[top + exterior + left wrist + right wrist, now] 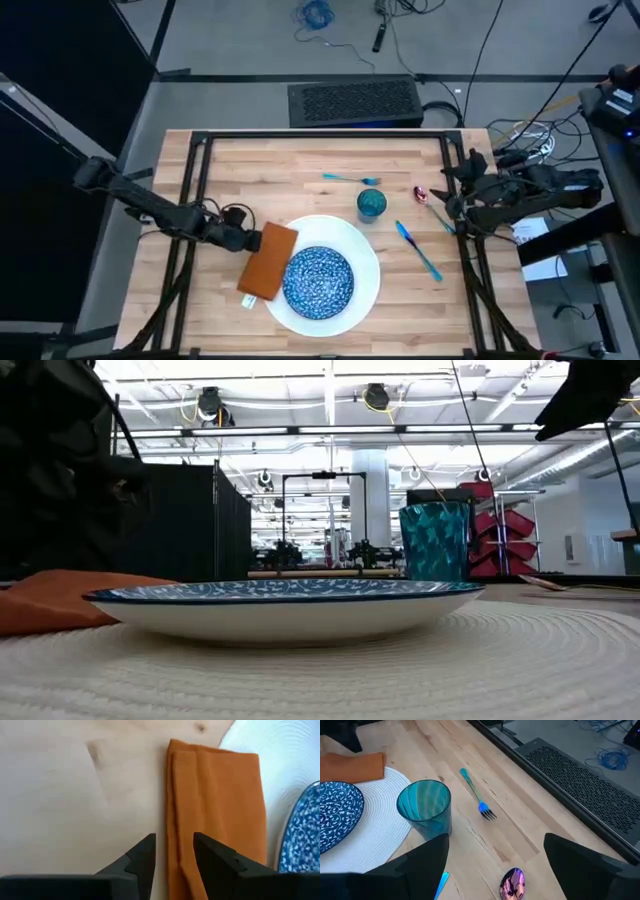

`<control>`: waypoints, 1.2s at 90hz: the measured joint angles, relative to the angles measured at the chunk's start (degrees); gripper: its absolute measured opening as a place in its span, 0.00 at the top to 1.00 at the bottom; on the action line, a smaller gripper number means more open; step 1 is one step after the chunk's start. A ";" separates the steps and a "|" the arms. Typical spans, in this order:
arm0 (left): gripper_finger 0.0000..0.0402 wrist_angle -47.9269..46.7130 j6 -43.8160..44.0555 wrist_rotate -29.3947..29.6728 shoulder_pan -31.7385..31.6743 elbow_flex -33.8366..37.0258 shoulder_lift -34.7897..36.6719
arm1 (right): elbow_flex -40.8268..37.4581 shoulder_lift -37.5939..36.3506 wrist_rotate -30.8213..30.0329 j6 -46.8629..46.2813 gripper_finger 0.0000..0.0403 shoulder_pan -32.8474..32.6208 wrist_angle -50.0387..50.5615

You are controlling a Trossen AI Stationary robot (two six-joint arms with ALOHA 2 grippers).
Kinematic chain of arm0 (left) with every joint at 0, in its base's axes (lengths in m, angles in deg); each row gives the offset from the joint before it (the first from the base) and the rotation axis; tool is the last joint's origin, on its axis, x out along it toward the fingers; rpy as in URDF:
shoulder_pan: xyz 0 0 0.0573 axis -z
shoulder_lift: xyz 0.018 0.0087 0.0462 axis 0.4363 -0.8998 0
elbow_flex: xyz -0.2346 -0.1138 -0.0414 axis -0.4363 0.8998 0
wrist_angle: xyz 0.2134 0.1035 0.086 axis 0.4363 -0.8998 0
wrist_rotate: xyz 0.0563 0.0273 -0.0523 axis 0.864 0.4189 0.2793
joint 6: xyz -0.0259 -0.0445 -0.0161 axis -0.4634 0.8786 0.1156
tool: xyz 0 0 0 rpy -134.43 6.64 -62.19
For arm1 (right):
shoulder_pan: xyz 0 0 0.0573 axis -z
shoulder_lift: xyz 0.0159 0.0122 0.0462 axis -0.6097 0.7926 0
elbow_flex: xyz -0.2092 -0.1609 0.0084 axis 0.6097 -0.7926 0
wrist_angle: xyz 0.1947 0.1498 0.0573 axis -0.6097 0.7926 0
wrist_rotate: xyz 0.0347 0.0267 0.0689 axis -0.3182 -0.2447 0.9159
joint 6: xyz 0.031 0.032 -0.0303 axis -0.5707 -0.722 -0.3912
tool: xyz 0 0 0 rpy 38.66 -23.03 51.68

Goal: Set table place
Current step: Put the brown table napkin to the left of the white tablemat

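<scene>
A white round placemat (365, 262) lies on the table (300, 160) with a blue speckled plate (318, 282) on it. The folded orange-brown napkin (270, 260) lies flat along the plate's left rim. My left gripper (175, 847) is low at the napkin's far-left part, open by a narrow gap, with the napkin's long folded edge (171, 810) under that gap. A teal cup (371, 204) stands upright beyond the plate. A fork (350, 178), a spoon (430, 197) and a knife (418, 250) lie on the wood. My right gripper (496, 840) hovers wide open over the spoon (512, 882). My left gripper has one finger (145, 852) over bare wood and the other finger (212, 852) over the napkin, coming slanting down from the table's left. I cannot tell whether either finger touches the cloth. The napkin lies flat.
Black frame rails (190, 200) run along both sides of the table. A dark ventilated box (355, 100) sits beyond the far edge. Cables and gear (540, 140) lie off the right side. Bare wood shows at the far left of the table.
</scene>
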 joint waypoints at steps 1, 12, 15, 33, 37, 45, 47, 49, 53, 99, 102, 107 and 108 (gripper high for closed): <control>0.71 0.01 -0.15 -0.01 -0.15 0.01 -0.04 | 0.00 0.00 0.00 0.00 0.22 0.00 0.00; 0.71 0.69 -2.28 -0.10 -1.90 -0.01 -1.06 | 0.00 0.00 0.00 0.01 0.22 0.00 0.00; 0.71 1.36 -2.96 -0.46 -2.41 -0.01 -1.51 | 0.00 0.00 0.00 0.00 0.22 0.00 0.01; 0.71 7.76 -6.73 -3.88 -4.98 -0.03 -6.10 | 0.00 0.00 0.00 0.10 0.22 0.00 -0.01; 0.71 8.81 -7.57 -4.44 -5.43 -0.08 -7.36 | 0.02 0.00 0.00 0.17 0.22 0.00 0.00; 0.71 9.57 -7.87 -5.40 -6.05 -0.22 -9.29 | 0.02 0.00 0.00 0.17 0.22 0.00 -0.01; 0.71 9.69 -7.93 -5.57 -6.14 -0.29 -9.73 | 0.02 0.00 0.02 0.17 0.22 0.00 0.00; 0.71 9.88 -8.25 -5.73 -6.19 -0.35 -10.09 | 0.02 0.00 0.02 0.17 0.22 0.00 0.01; 0.71 10.34 -8.86 -5.98 -6.28 -0.36 -10.55 | 0.02 0.00 0.02 0.17 0.22 0.00 -0.01; 1.00 -1.87 -18.30 -5.69 -6.36 -7.88 -10.26 | 0.02 0.00 0.02 0.17 0.22 0.00 0.01; 1.00 -5.81 -18.34 -5.06 -6.35 -9.35 -9.87 | 0.02 0.00 0.00 0.17 0.22 0.00 0.01; 1.00 -13.66 -18.35 -3.65 -6.36 -11.71 -9.16 | 0.02 0.00 0.00 0.17 0.22 0.00 0.01; 1.00 -15.26 -18.34 -3.41 -6.37 -12.09 -9.02 | 0.02 0.00 0.02 0.17 0.22 0.00 0.01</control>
